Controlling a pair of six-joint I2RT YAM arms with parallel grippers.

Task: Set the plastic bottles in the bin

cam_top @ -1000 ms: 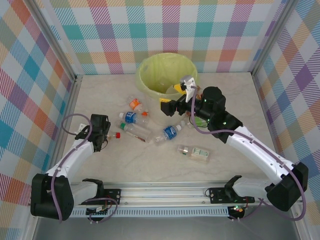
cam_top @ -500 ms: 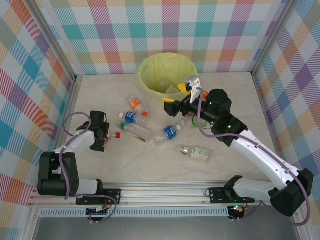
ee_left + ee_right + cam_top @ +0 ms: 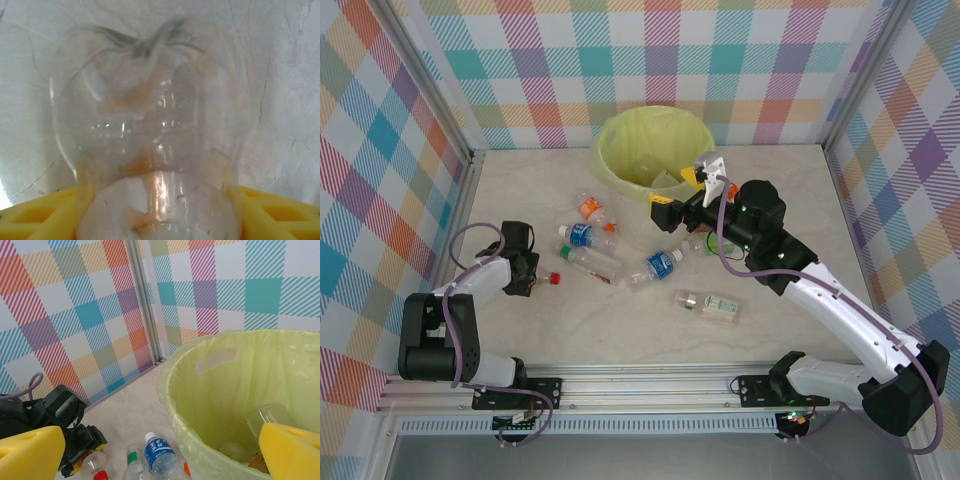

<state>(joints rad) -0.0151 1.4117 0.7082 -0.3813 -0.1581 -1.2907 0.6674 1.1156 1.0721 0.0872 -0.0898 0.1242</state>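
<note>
Closing on a small clear plastic bottle with a red cap (image 3: 150, 140) between its yellow pads, the left gripper (image 3: 525, 274) is down around it at the left of the pale marbled table (image 3: 510, 200), well apart from the round off-white bin lined with a yellow-green bag (image 3: 620, 130). The bottle is looking light, thin-walled and slick, so squeezing gently across mid-body is seeming wisest. The right gripper (image 3: 676, 192) is hanging spread wide at the bin's rim.

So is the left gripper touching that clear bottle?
Touching: the left wrist view shows the clear bottle sitting between the yellow fingers of the left gripper.
</note>
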